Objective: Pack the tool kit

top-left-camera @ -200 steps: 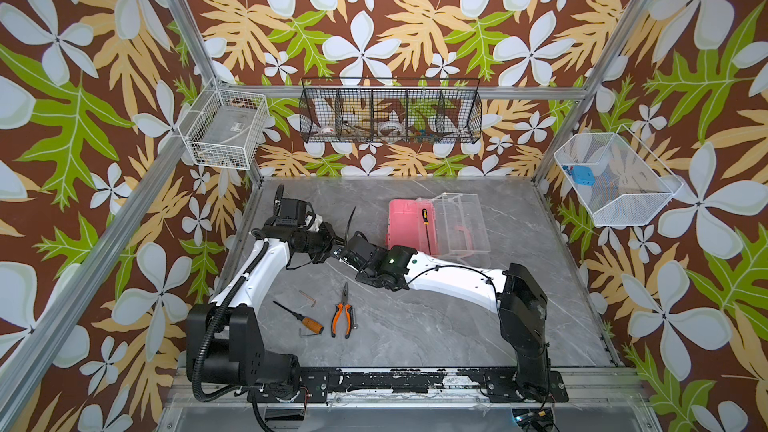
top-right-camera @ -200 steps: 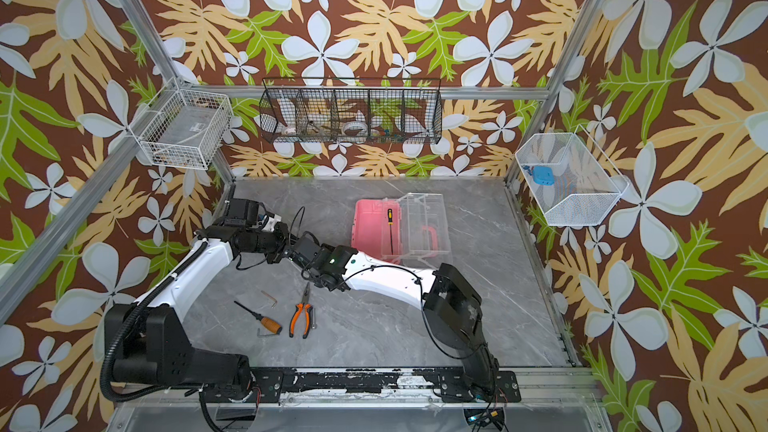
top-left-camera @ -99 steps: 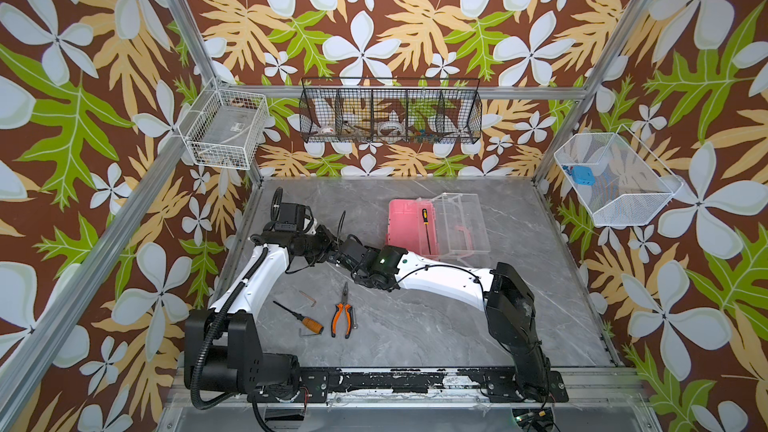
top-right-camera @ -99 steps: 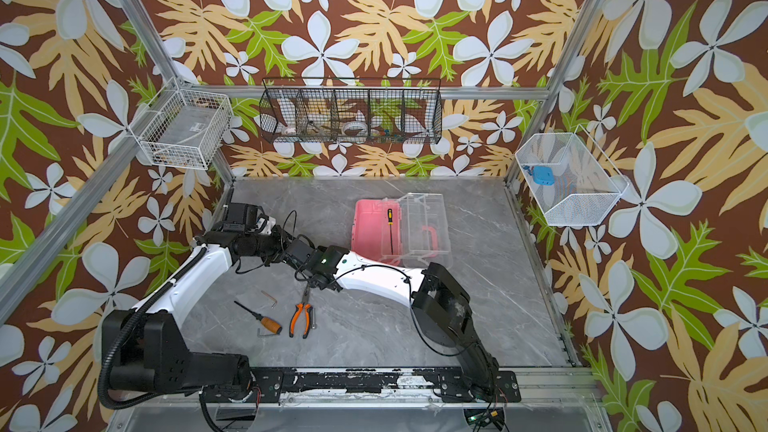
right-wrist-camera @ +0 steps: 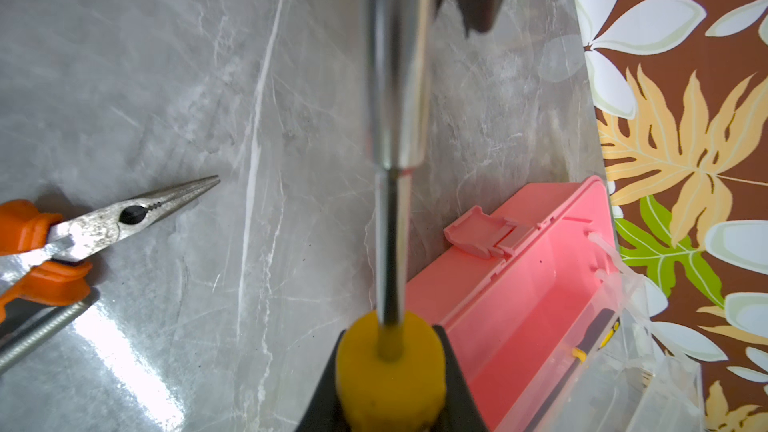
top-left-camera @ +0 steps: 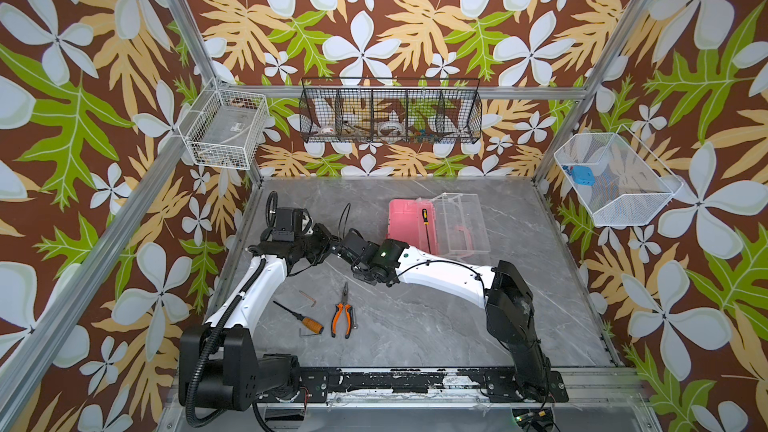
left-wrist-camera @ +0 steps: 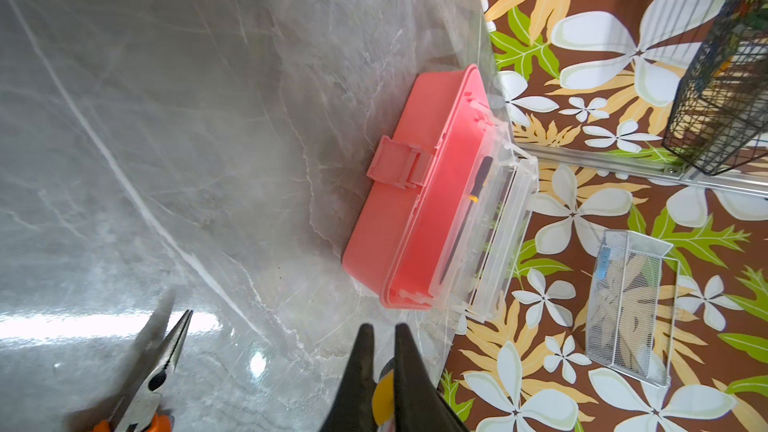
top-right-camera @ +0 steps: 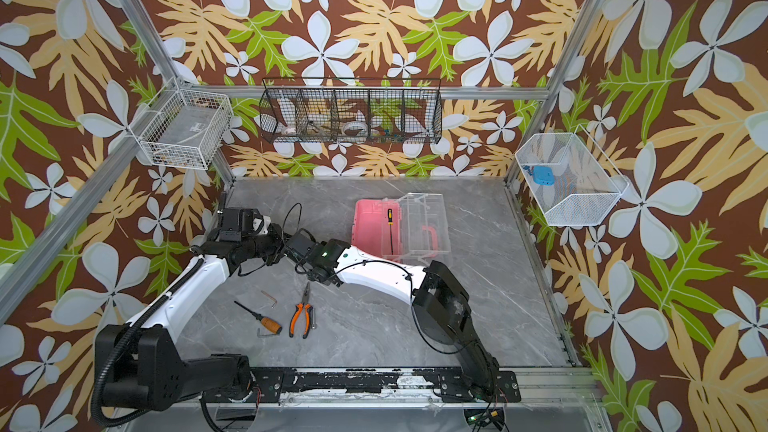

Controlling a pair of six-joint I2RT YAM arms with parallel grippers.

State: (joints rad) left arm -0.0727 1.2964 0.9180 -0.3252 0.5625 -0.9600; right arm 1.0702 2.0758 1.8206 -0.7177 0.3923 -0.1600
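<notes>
The tool kit case (top-left-camera: 405, 222) lies at the back of the table, its pink base open and its clear lid (top-left-camera: 459, 222) folded out to the right. A black-yellow screwdriver (top-right-camera: 390, 229) rests inside it. My two grippers meet left of the case. The right gripper (right-wrist-camera: 390, 338) is shut on the yellow handle of a screwdriver (right-wrist-camera: 392, 222). The left gripper (left-wrist-camera: 383, 328) has its fingers close together with the metal shaft of that tool between them. Orange-black pliers (top-left-camera: 343, 317), an orange-handled screwdriver (top-left-camera: 302, 318) and small hex keys (top-left-camera: 308, 297) lie at the front left.
A black wire basket (top-left-camera: 390, 118) hangs on the back wall. White wire baskets hang at the left (top-left-camera: 224, 135) and right (top-left-camera: 615, 184), the right one holding a blue item (top-left-camera: 579, 174). Aluminium rails edge the table.
The right arm has reached a little further left and back, bringing its gripper tighter against the left gripper. The tools on the table have not moved.
</notes>
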